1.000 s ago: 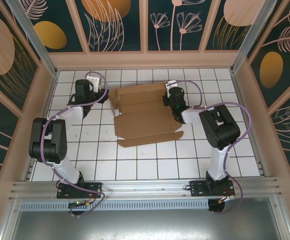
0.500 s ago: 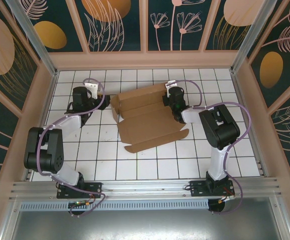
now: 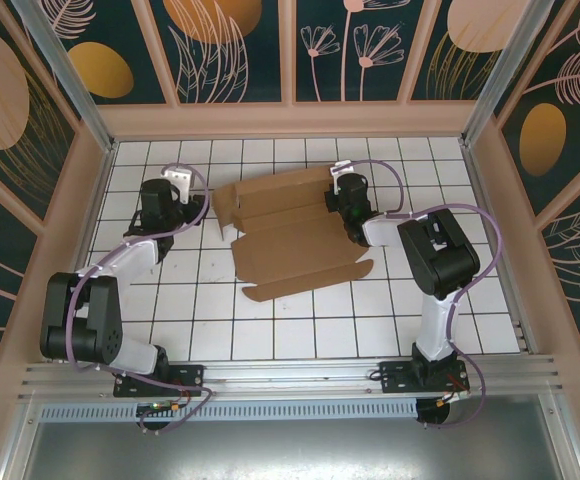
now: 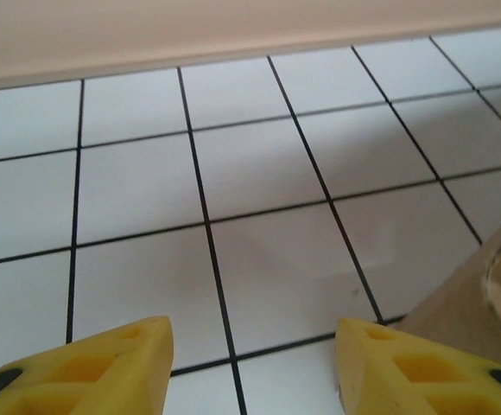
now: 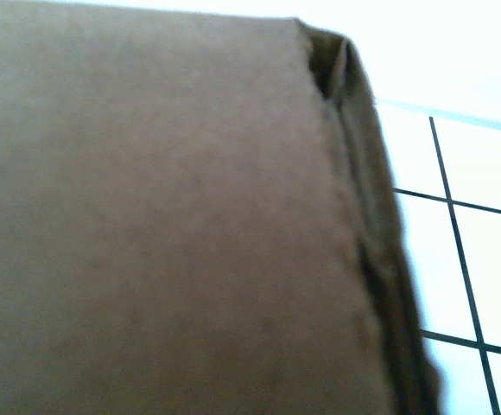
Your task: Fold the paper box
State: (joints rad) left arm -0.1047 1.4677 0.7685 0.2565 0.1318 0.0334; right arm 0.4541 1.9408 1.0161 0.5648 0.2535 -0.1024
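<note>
Mid-fold: paper box (image 3: pixel 295 235) half-formed on surface (image 3: pixel 478 229). R claw (image 3: pixel 342 192) pressed together at its right wall, pinch unconfirmed. L claw (image 4: pixel 250 367) spread, empty, box corner just to its right. Next, probably: L takes left flap, folds inward.

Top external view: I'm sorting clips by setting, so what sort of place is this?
Probably a purpose-built robot test cell, not a home: a white gridded table, patterned wall panels on three sides, and the left arm and right arm bolted to an aluminium rail.
</note>
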